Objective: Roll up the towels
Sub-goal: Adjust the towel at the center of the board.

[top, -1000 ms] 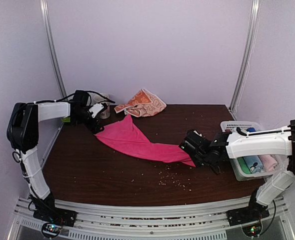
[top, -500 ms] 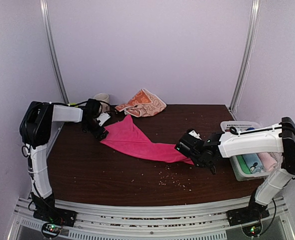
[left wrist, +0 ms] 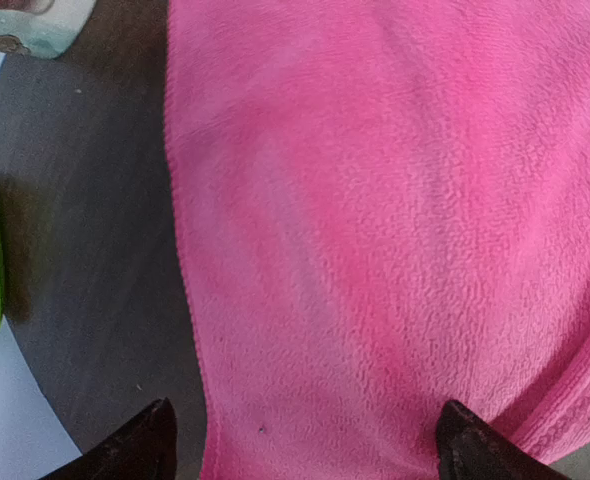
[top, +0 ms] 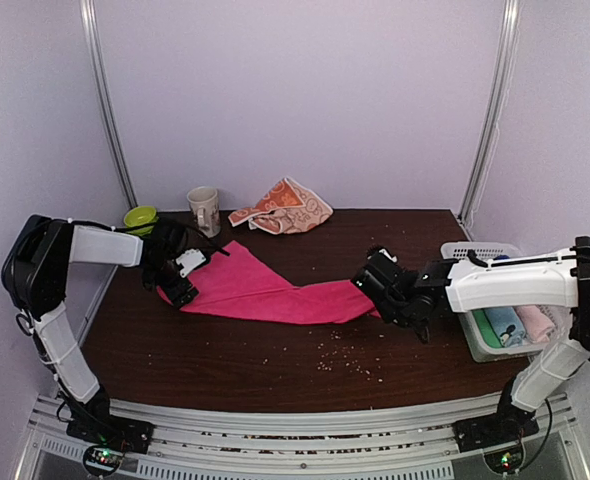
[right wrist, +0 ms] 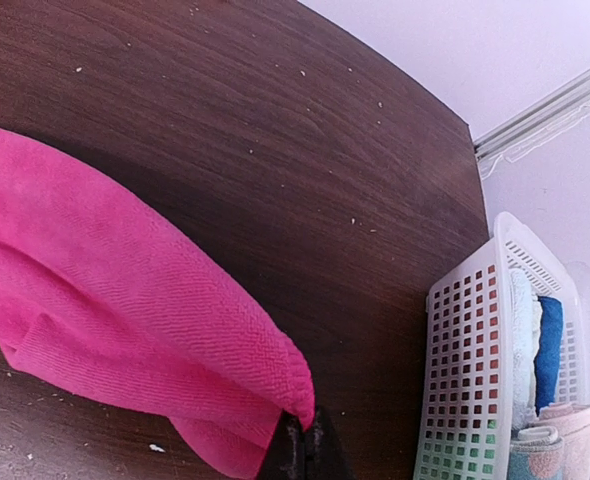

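A hot pink towel [top: 265,290] lies stretched left to right across the dark table [top: 225,360]. My right gripper [top: 372,287] is shut on the towel's right corner, and the right wrist view shows that corner [right wrist: 105,270] pinched between the closed fingers [right wrist: 303,445] well above the wood. My left gripper [top: 179,282] stands open over the towel's left end. In the left wrist view the two fingertips [left wrist: 145,445] straddle the cloth [left wrist: 375,200] near its hemmed edge without closing on it. The orange bunny-print towel [top: 287,207] lies crumpled at the back of the table.
A white mug [top: 204,209] and a green bowl [top: 140,216] stand at the back left, close behind my left gripper. A white basket [top: 480,250] holding rolled cloths [top: 520,325] sits at the right edge. Crumbs [top: 340,360] dot the front middle of the table.
My left gripper came from the back left corner toward the front and now hovers over the pink towel's left end. The right gripper drew its corner slightly left and back; the towel now lies flatter and wider.
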